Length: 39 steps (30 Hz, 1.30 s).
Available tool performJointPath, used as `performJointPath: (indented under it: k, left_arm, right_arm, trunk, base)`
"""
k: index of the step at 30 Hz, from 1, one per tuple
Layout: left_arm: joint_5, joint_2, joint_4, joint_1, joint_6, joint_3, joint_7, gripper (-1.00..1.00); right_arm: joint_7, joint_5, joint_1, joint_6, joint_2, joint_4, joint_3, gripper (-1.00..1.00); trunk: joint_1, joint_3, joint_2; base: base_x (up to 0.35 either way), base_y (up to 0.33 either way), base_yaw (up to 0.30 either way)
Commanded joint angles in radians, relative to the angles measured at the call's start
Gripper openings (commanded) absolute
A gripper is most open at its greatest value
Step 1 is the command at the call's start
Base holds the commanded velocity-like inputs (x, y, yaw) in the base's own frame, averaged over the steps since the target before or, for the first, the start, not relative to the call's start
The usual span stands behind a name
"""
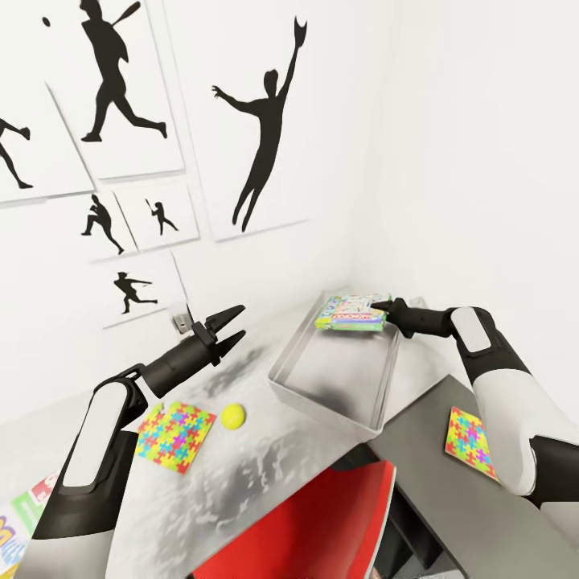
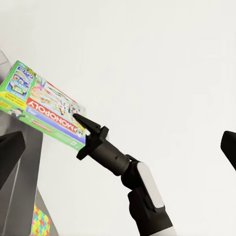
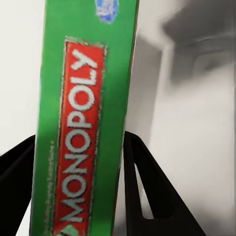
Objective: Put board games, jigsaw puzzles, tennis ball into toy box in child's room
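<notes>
The light grey toy box [image 1: 322, 392] stands on the pale marbled table [image 1: 265, 474] near the room's corner. My right gripper [image 1: 383, 309] is shut on the edge of the green Monopoly board game [image 1: 352, 312], holding it over the box's far end. The right wrist view has the Monopoly game [image 3: 83, 118] clamped between both fingers [image 3: 142, 187]. My left gripper [image 1: 231, 326] hovers open and empty left of the box. The tennis ball [image 1: 233, 416] lies beside one jigsaw puzzle [image 1: 174, 436]. The other jigsaw puzzle [image 1: 470, 442] lies on the dark grey section. A second board game [image 1: 22, 515] pokes in at the lower left.
A red chair [image 1: 322, 523] is tucked under the table's inner corner. White walls with black baseball-player posters [image 1: 265, 129] close in behind the table. The left wrist view looks across at the Monopoly game [image 2: 44, 105] and my right arm [image 2: 142, 191].
</notes>
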Motion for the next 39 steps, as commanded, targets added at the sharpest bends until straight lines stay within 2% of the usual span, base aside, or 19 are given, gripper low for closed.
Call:
performJointPath:
  k: [1,39]
  left_arm:
    - [-0.005,0.0,0.0,-0.001,0.005,0.002,-0.006,1.0]
    - [-0.012,0.0,0.0,-0.001,0.006,0.0,-0.006,1.0]
  right_arm:
    - [0.009,0.009,-0.001,0.0,0.0,0.0,-0.004,-1.0]
    - [0.009,0.008,-0.001,-0.022,0.0,0.0,-0.005,-1.0]
  trunk:
    - [0.001,-0.004,-0.002]
    - [0.001,-0.066,-0.002]
  base:
    - [0.0,0.0,0.0]
    - [0.0,0.0,0.0]
